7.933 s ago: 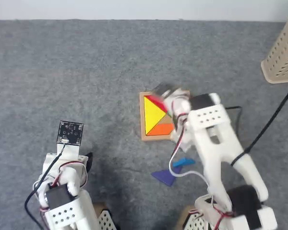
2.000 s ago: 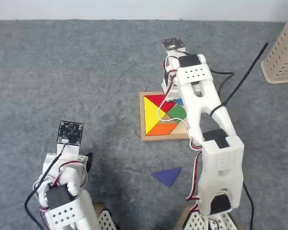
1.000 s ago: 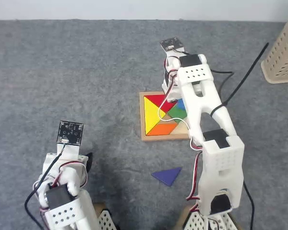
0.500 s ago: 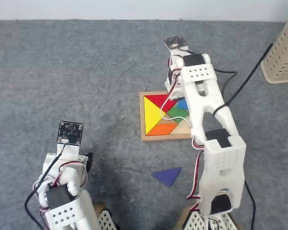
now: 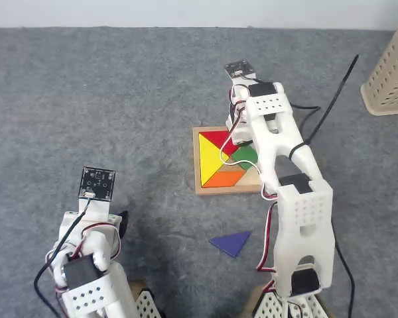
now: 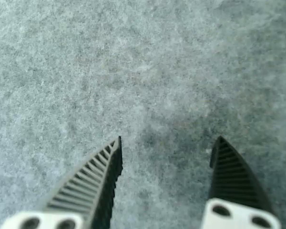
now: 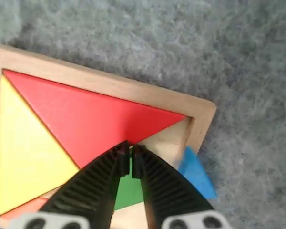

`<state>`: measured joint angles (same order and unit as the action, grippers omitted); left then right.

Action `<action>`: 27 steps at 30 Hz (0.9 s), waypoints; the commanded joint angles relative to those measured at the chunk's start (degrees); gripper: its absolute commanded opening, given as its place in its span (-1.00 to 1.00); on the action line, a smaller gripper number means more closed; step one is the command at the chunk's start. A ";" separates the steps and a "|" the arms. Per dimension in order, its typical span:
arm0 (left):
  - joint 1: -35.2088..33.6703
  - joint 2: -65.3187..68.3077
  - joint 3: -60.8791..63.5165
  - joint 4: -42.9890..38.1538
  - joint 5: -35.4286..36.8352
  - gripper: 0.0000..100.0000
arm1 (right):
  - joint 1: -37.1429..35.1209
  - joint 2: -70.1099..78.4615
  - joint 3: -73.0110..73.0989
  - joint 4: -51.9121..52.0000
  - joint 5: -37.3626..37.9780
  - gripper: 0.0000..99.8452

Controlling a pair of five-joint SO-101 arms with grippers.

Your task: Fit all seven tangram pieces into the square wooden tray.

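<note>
Right gripper (image 7: pixel 130 149) pinched together, maybe empty; blue piece (image 7: pixel 195 174) beside it straddles tray (image 7: pixel 109 82) rim, nudge could pop it out. Left gripper (image 6: pixel 168 140) gaping.

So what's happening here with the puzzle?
The right gripper, shut, is over the wooden tray by the red triangle and green piece. A yellow triangle and an orange piece sit in the tray; a blue piece lies at its corner rim. A purple triangle lies on the carpet. The left gripper hangs open.
</note>
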<state>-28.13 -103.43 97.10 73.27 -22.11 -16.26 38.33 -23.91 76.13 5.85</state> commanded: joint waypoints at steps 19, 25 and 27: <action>-0.35 -0.88 -0.48 0.26 -0.62 -0.44 | 0.31 -1.01 -0.97 -1.80 1.49 -0.99; -0.35 -0.88 -0.48 0.26 -0.62 -0.44 | -2.42 -0.75 -0.62 -0.57 1.58 -0.99; -0.35 -0.88 -0.48 0.26 -0.62 -0.44 | -3.74 -0.75 -0.62 -0.48 1.58 -0.99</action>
<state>-28.13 -103.43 97.10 73.27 -22.11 -17.76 38.77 -23.91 74.90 6.46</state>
